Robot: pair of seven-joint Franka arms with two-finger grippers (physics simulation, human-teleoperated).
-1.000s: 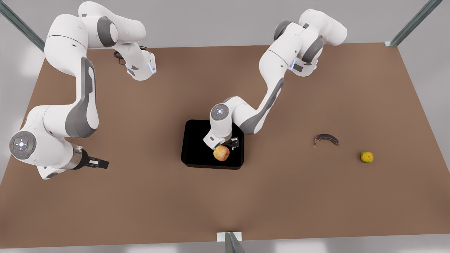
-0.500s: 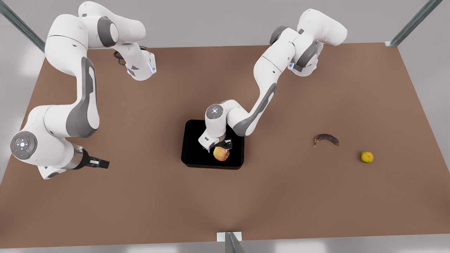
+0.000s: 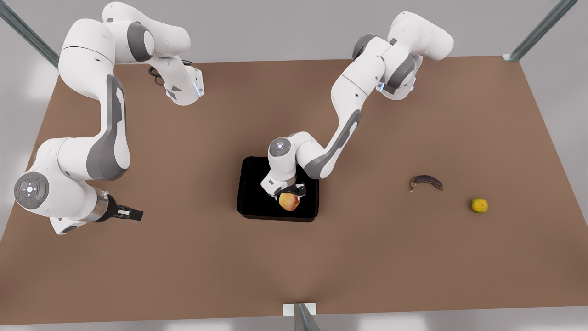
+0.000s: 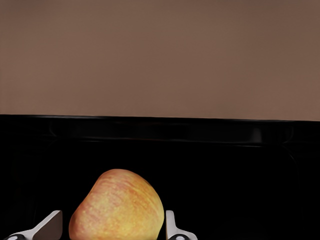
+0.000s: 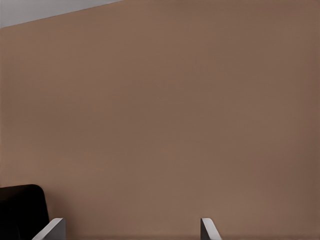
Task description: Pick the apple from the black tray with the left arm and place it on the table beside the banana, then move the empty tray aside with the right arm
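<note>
Front view gives you the brown table [image 3: 193, 257] with the black tray [image 3: 253, 193] near its middle. Your right gripper [image 3: 131, 213] waits above the table toward the front view's left edge, its fingers [image 5: 54, 229] spread wide. Your left gripper [image 3: 290, 189] is down in the tray with a finger [image 4: 49, 226] on either side of the apple [image 3: 289, 201] (a gap shows on one side, so it isn't squeezed). The banana [image 3: 426, 182] lies well apart toward the right edge, the small citrus [image 3: 479, 205] near it.
</note>
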